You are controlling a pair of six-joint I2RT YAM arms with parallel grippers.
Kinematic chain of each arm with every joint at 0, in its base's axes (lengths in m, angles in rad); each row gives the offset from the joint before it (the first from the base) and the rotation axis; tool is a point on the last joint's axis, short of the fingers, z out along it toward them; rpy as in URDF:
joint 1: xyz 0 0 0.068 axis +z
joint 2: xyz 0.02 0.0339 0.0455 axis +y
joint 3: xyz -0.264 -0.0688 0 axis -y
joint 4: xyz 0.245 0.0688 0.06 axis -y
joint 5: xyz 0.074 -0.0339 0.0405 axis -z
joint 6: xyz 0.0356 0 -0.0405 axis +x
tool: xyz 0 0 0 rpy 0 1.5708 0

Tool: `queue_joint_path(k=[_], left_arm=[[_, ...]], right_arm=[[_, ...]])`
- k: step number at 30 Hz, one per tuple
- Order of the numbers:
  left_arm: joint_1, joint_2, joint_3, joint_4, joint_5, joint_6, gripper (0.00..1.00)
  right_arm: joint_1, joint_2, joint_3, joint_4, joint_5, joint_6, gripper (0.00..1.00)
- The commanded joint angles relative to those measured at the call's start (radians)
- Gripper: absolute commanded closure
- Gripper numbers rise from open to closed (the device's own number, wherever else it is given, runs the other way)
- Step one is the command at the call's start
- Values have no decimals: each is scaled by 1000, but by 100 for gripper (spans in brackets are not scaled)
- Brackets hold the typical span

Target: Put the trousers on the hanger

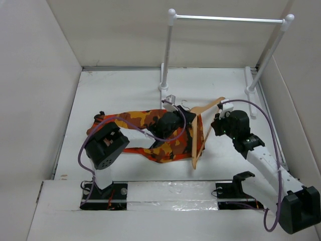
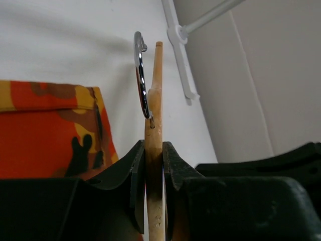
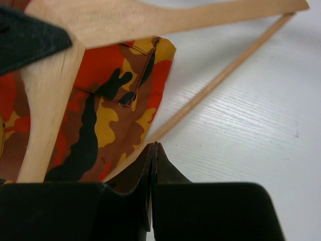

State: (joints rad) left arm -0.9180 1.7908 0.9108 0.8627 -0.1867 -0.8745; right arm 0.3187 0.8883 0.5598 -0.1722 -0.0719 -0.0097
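The camouflage trousers (image 1: 135, 120) lie crumpled across the table's middle, with one end reaching inside the hanger's triangle. The tan wooden hanger (image 1: 194, 143) is held up at its neck by my left gripper (image 1: 184, 115), which is shut on it. In the left wrist view my left gripper (image 2: 154, 150) clamps the wood (image 2: 154, 115) just below the metal hook (image 2: 140, 70), with the trousers (image 2: 45, 135) at left. My right gripper (image 1: 214, 124) is shut and empty. In the right wrist view it (image 3: 154, 146) sits right by the hanger's crossbar (image 3: 220, 75), next to the trousers (image 3: 108, 110).
A white metal rail (image 1: 225, 20) on two posts stands at the back of the table, and its post foot shows in the left wrist view (image 2: 183, 55). White walls enclose the table on the left, the back and the right. Purple cables loop from both arms.
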Motion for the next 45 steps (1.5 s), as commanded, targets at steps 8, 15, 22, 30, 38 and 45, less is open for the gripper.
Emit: queue_joint_path(k=[8,15,22,30,38,45], left_arm=[[-102,41,-85,271,-218,-136,100],[-122,99,-62,297,-347,-31,100],[-122,145,-49,305,-349,31,100],[-104,170,-58,311,-283,37,100],[-94,153,-76,323,-290,92,100],[-84,53,-168,366,-327,253,100]], right_arm=[[-70,135,-27,275,-342,-13,85],[-115,308,-64,418,-407,36,66],[-115,498,-89,558,-379,77,50],[-102,606,-116,652,-319,126,47],[-116,626,-123,677,-434,126,100],[-303,300,-196,605,-499,140,100]])
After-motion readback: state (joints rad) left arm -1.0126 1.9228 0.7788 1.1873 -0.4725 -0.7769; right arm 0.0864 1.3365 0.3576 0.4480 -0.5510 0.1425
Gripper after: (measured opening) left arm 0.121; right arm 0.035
